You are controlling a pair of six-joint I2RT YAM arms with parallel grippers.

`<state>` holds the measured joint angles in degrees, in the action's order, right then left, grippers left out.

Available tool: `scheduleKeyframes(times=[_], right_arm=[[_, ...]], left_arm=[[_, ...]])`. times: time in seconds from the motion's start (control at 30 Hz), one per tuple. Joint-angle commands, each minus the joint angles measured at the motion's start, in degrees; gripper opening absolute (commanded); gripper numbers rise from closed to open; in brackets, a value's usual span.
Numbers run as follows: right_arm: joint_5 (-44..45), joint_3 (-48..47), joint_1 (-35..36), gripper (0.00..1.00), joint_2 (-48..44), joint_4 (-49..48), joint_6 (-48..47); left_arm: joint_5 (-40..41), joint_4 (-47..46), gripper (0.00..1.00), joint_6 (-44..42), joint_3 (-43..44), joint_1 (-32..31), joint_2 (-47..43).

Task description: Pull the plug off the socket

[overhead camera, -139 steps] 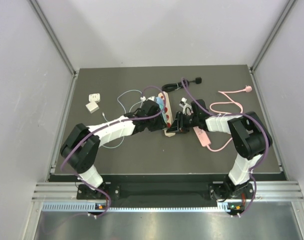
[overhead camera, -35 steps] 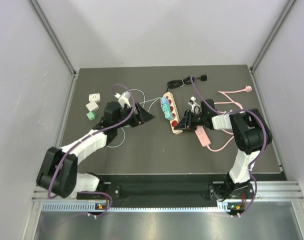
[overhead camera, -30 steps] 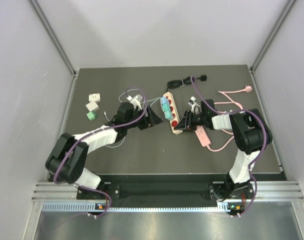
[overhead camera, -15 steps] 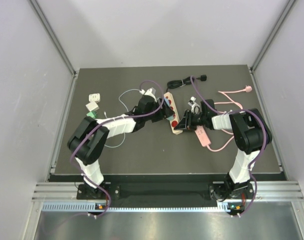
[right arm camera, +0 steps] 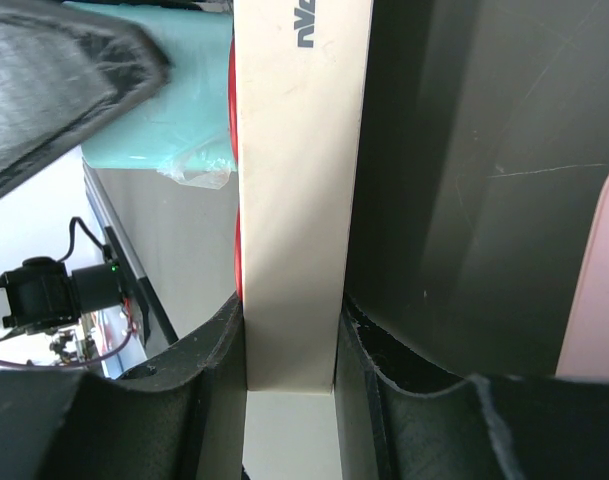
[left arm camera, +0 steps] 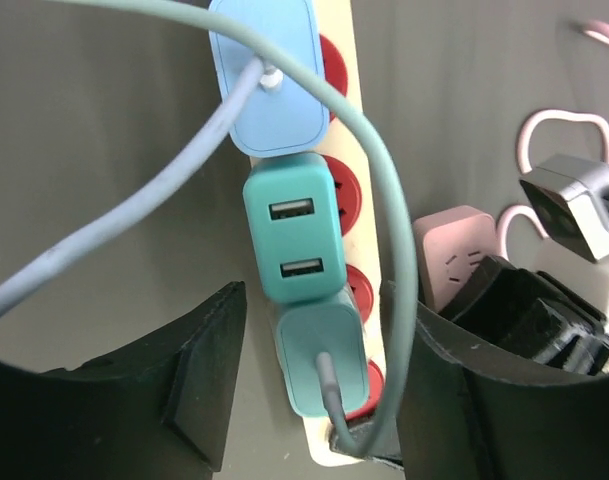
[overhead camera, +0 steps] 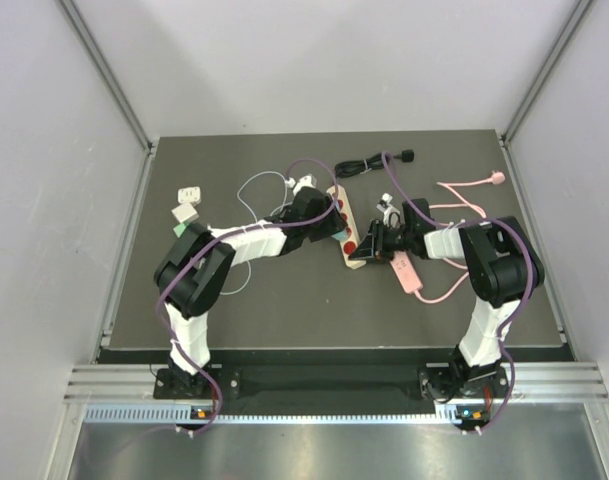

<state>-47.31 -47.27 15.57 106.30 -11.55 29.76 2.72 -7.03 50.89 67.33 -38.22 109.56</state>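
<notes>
Nearest, at the front edge of the dark tabletop (overhead camera: 284, 310): both arm bases, with the left arm (overhead camera: 199, 268) and right arm (overhead camera: 499, 262) folded at the elbow and reaching inward toward the middle.

Right jaws narrow, clamped on the near end of the cream power strip (overhead camera: 351, 243). In the right wrist view, black fingers (right arm camera: 174, 420) pressed against both long sides of the strip, no gap showing. Just beside that grip, to the right: a pink socket block (overhead camera: 405, 272) flat on the tabletop, with a pink cable (overhead camera: 454, 212) looping away behind it.

Power strip lying at a slant, red sockets facing up, three things plugged in along it.
- **Nearest the clamped end:** the teal plug (left arm camera: 322, 360), seated in its socket. A grey-green cable (left arm camera: 397, 240) leaving its face, curling round and running up along the strip's side.
- **Next along:** a teal USB charger (left arm camera: 294, 235) with two ports, touching the plug.
- **Farthest:** a light-blue adapter (left arm camera: 269, 85) with a blue-grey cable (left arm camera: 134, 215) trailing off to the left.

Left jaws partly open, one finger (left arm camera: 199, 380) on either side of the teal plug, a gap on each side. No contact with the plug visible. Grey-green cable lying against the finger on the pink block's side.

Farther back: a black cable (overhead camera: 359, 167) bunched near the far edge. At the far left, two white adapters (overhead camera: 188, 202) close together, well apart from the strip.
</notes>
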Motion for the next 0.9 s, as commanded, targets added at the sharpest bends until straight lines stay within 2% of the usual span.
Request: scheduleKeyframes(times=[0.0,0.03,0.13,0.27,0.3,0.33,0.4,0.5,0.53,0.73,0.83,0.87], right_arm=[[0.46,-1.69,-0.02,0.0,0.66,-3.83,-3.57],[0.46,-1.6,-0.1,0.0,0.66,-3.83,-3.65],[0.55,-1.6,-0.02,0.0,0.75,-3.83,-3.65],[0.38,-1.78,-0.1,0.0,0.66,-3.83,-3.92],[0.38,-1.6,-0.1,0.0,0.66,-3.92,-3.92],[0.2,-1.69,-0.1,0.0,0.75,-3.92,-4.09],[-1.11,-1.78,-0.1,0.02,0.92,-3.92,-4.88],[-3.31,-2.13,-0.1,0.15,1.28,-4.01,-6.11],[-3.92,-2.3,-0.02,0.25,1.36,-4.27,-6.38],[-6.3,-2.13,-0.1,0.57,1.89,-5.15,-6.82],[-6.39,-2.22,-0.02,0.66,1.89,-5.15,-6.99],[-6.39,-2.13,-0.02,0.67,1.98,-5.15,-6.99]], left_arm=[[2.37,1.66,0.58,0.7,2.89,-0.72,1.36],[2.29,1.75,0.57,0.7,2.98,-0.81,1.45],[2.29,1.84,0.45,0.7,3.42,-0.89,1.54],[2.2,1.4,0.23,-0.09,3.07,-0.98,0.92],[2.11,0.97,0.08,-0.35,2.98,-0.9,0.49],[2.03,0.79,0.0,-0.44,2.55,-0.98,0.22],[1.24,-0.09,0.0,-0.88,1.76,-0.9,-0.57],[-1.92,-3.6,0.0,-1.59,-0.44,-0.98,-1.8],[-2.45,-5.78,0.0,-1.94,-1.58,-0.98,-2.06],[-7.82,-11.16,0.0,-1.85,-5.62,-0.98,-4.53],[-9.05,-12.92,0.0,-1.41,-6.68,-0.89,-5.32],[-9.22,-13.36,0.0,-1.24,-6.77,-0.89,-5.58]])
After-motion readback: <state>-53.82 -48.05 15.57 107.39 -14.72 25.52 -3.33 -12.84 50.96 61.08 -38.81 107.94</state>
